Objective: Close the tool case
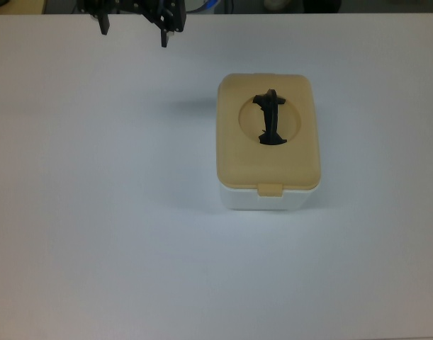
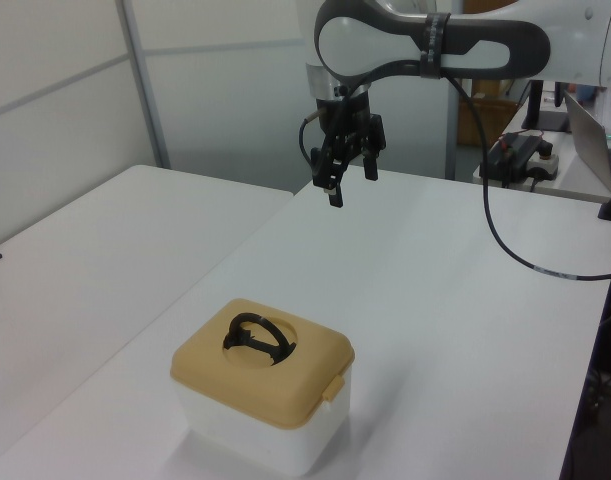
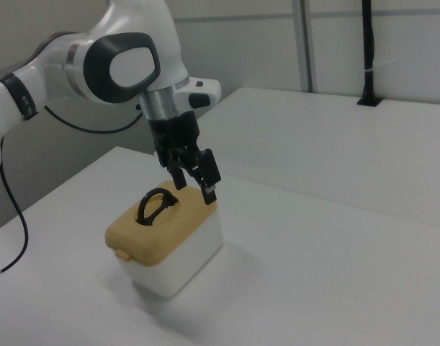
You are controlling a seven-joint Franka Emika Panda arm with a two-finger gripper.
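**Q:** Lid (image 1: 268,152) and tub (image 2: 260,430): how do they stand?

**A:** Tan lid sits flat on the white translucent tub, covering its whole opening. Its black handle (image 1: 271,117) stands upright in the round recess. One small tab (image 1: 271,190) hangs over the tub wall at the top view's lower edge. The tool case rests on the white table (image 1: 96,212), a little toward the top view's right of centre.

**Q:** Where is the gripper (image 2: 350,182)?

**A:** High above the table and well apart from the case, at the top view's upper left edge. Its two fingers are spread, with nothing between them. In the right view it appears just above the case, but the other two views show it well beyond the case.

**Q:** How far along is the task?

**A:** Judging by the seated lid, closing looks essentially done. Whether the tab has actually latched cannot be told.

**Q:** What could go wrong from here?

**A:** Three risks, all inferred:
- If the tab is not latched, the lid is only resting and the case would come open when lifted by the handle.
- A corrective press off centre, near one edge, could tip the lid or slide the light tub across the smooth table.
- A descent over the recess with spread fingers could catch the upright handle and drag the lid off.
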